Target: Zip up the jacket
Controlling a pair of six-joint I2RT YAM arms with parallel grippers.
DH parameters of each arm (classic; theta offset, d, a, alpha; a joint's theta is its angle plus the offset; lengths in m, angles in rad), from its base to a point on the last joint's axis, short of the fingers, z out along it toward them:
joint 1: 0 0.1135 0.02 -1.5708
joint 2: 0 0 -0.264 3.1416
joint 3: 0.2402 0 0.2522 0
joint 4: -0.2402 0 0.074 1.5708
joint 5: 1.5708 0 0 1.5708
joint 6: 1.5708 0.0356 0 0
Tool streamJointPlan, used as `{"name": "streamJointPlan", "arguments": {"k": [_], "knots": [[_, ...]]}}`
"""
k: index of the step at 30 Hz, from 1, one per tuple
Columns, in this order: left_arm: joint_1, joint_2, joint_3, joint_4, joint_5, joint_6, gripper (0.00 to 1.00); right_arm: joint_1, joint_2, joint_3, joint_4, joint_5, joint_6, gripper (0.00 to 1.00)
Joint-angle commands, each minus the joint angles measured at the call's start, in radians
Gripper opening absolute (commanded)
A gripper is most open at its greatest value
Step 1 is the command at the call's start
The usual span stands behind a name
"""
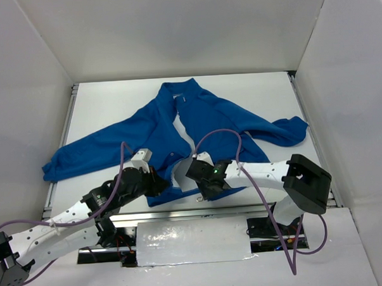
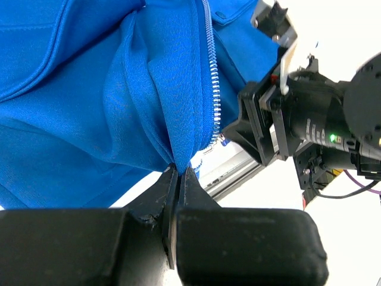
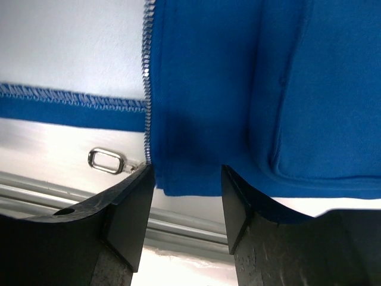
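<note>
The royal-blue fleece jacket (image 1: pixel 196 127) lies on the white table with its collar at the far side, sleeves spread and front open. My left gripper (image 1: pixel 156 182) is shut on a fold of the jacket's bottom hem (image 2: pixel 178 156) beside the silver zipper teeth (image 2: pixel 212 89). My right gripper (image 1: pixel 205 183) is open at the hem of the other front panel (image 3: pixel 196 119), its fingers (image 3: pixel 128 208) straddling the hem's corner. The metal zipper pull (image 3: pixel 106 159) lies just left of the left finger, next to the zipper teeth (image 3: pixel 146 89).
A metal rail (image 1: pixel 200 212) runs along the table's near edge under both grippers. White walls enclose the table on the left, right and far sides. The right arm's purple cable (image 1: pixel 243 172) loops over the jacket's lower right part.
</note>
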Motion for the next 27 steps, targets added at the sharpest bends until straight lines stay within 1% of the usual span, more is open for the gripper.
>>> {"name": "streamJointPlan", "arguments": {"k": [1, 13, 15, 18, 19, 21, 23, 25, 27], "knots": [[0.006, 0.004, 0.012, 0.034, 0.023, 0.021, 0.0, -0.015, -0.014, 0.001, 0.031, -0.006, 0.012, 0.56], [0.006, 0.01, 0.026, 0.033, 0.023, 0.038, 0.0, -0.035, 0.046, 0.009, -0.015, -0.018, 0.022, 0.54], [0.006, 0.015, 0.027, 0.038, 0.026, 0.04, 0.0, -0.035, 0.058, 0.003, -0.019, -0.049, 0.024, 0.53], [0.006, 0.024, 0.03, 0.038, 0.027, 0.043, 0.0, -0.036, 0.111, -0.003, -0.024, -0.092, 0.034, 0.47], [0.006, 0.024, 0.032, 0.039, 0.027, 0.044, 0.0, -0.036, 0.124, -0.006, -0.019, -0.102, 0.036, 0.4], [0.004, 0.023, 0.029, 0.039, 0.026, 0.043, 0.0, -0.035, 0.139, -0.008, -0.009, -0.124, 0.036, 0.31], [0.004, 0.017, 0.026, 0.039, 0.024, 0.044, 0.0, -0.035, 0.141, -0.005, -0.007, -0.127, 0.036, 0.11], [0.006, 0.012, 0.024, 0.035, 0.02, 0.046, 0.0, -0.035, 0.115, -0.002, 0.007, -0.121, 0.039, 0.0], [0.006, 0.013, 0.027, 0.03, 0.017, 0.046, 0.0, -0.039, 0.098, 0.004, 0.03, -0.124, 0.041, 0.0]]}}
